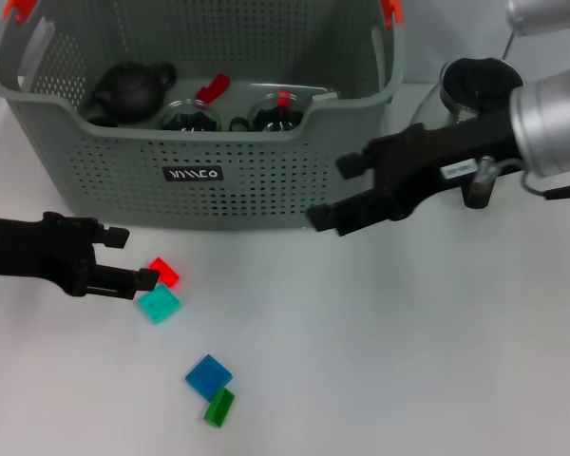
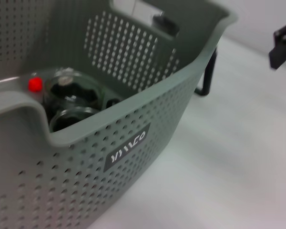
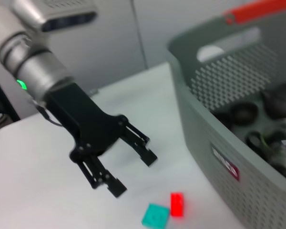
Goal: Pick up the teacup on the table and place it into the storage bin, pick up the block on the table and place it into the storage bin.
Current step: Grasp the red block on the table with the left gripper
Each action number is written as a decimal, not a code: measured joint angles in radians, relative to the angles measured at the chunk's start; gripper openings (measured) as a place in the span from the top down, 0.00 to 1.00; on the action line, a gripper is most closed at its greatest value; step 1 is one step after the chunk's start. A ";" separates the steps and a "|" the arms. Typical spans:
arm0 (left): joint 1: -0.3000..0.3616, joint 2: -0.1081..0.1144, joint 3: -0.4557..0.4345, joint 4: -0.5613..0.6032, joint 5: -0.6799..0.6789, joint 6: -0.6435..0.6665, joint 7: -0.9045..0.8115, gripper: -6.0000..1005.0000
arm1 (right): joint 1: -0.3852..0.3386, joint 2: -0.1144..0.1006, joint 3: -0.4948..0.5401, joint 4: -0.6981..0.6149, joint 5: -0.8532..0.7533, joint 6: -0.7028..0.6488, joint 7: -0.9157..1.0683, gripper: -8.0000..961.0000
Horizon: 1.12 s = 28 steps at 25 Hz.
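The grey-green storage bin (image 1: pixel 123 171) stands at the back of the table and holds a black teapot (image 1: pixel 128 90) and dark glass teaware (image 1: pixel 192 116). No teacup shows on the bare table. A red block (image 1: pixel 164 273) and a teal block (image 1: pixel 159 305) lie in front of the bin, seen too in the right wrist view as red block (image 3: pixel 177 204) and teal block (image 3: pixel 155 215). My left gripper (image 1: pixel 133 258) is open and raised over the table, its lower fingertip still short of the red block, holding nothing. My right gripper (image 1: pixel 332 193) hangs open and empty by the bin's right front corner.
A blue block (image 1: pixel 209 376) and a green block (image 1: pixel 219 408) lie together nearer the front. A dark round object (image 1: pixel 470 84) sits right of the bin, partly behind my right arm. The bin's black label (image 2: pixel 127 147) faces me.
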 joint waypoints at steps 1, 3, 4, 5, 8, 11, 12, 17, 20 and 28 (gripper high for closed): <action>-0.001 -0.012 0.010 -0.023 0.019 -0.005 -0.008 0.15 | 0.001 0.000 0.017 0.005 -0.007 -0.013 0.001 0.03; -0.003 -0.044 0.040 -0.082 0.065 -0.024 -0.031 0.15 | 0.002 -0.002 0.048 0.010 -0.012 -0.038 -0.001 0.03; -0.003 -0.054 0.061 -0.101 0.079 -0.031 -0.043 0.15 | 0.002 -0.005 0.062 0.012 -0.012 -0.049 -0.004 0.03; -0.003 -0.057 0.077 -0.107 0.083 -0.035 -0.054 0.15 | 0.002 -0.008 0.072 0.015 -0.012 -0.056 -0.008 0.03; -0.005 -0.057 0.164 -0.115 0.087 -0.056 -0.115 0.15 | 0.002 -0.024 0.092 0.038 -0.013 -0.070 -0.026 0.04; 0.000 -0.055 0.259 -0.141 0.101 -0.091 -0.171 0.14 | 0.006 -0.039 0.098 0.078 -0.014 -0.073 -0.052 0.03; 0.003 -0.055 0.286 -0.154 0.107 -0.104 -0.185 0.14 | 0.008 -0.043 0.100 0.091 -0.014 -0.072 -0.061 0.03; 0.001 -0.054 0.364 -0.178 0.136 -0.130 -0.204 0.15 | 0.030 -0.051 0.130 0.159 -0.014 -0.068 -0.102 0.03; -0.003 -0.055 0.394 -0.180 0.170 -0.153 -0.209 0.15 | 0.032 -0.052 0.138 0.169 -0.014 -0.067 -0.112 0.03; 0.002 -0.057 0.514 -0.213 0.229 -0.195 -0.271 0.15 | 0.036 -0.052 0.153 0.172 -0.015 -0.061 -0.120 0.03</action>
